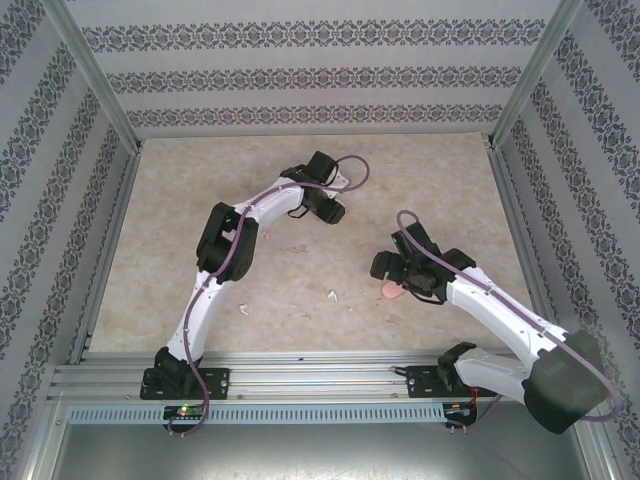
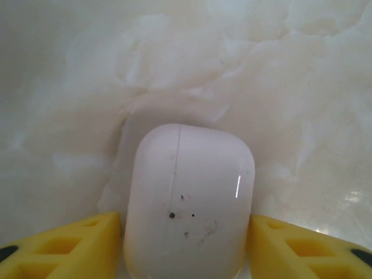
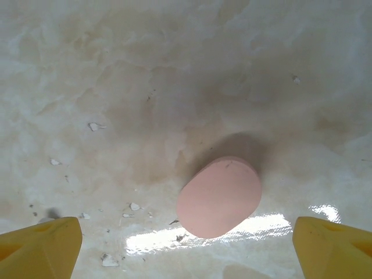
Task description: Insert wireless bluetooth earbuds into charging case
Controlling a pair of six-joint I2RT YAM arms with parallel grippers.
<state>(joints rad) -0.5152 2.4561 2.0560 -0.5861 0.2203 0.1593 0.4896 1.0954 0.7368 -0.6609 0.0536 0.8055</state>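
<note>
We see the left fingers point(image 2: 87, 244) closing on the white charging case point(image 2: 189, 203), one at each side, its far end jutting beyond the tips. The right fingers point(image 3: 46, 247) stand wide open. The pink case point(image 3: 219, 196) lies on the bench point(image 3: 174, 70) below them, touching neither. A tiny whitish earbud point(image 1: 332, 295) lies apart from both pairs.

My bench point(image 1: 308, 222) is pale, marbled and glossy. A closed white case point(image 2: 189, 203) lies on it. Well apart from that rests a pink case point(image 3: 220, 196), with small white flecks point(image 3: 93, 126) near it. Tiny whitish earbuds point(image 1: 332, 295) lie scattered towards the near edge.
</note>
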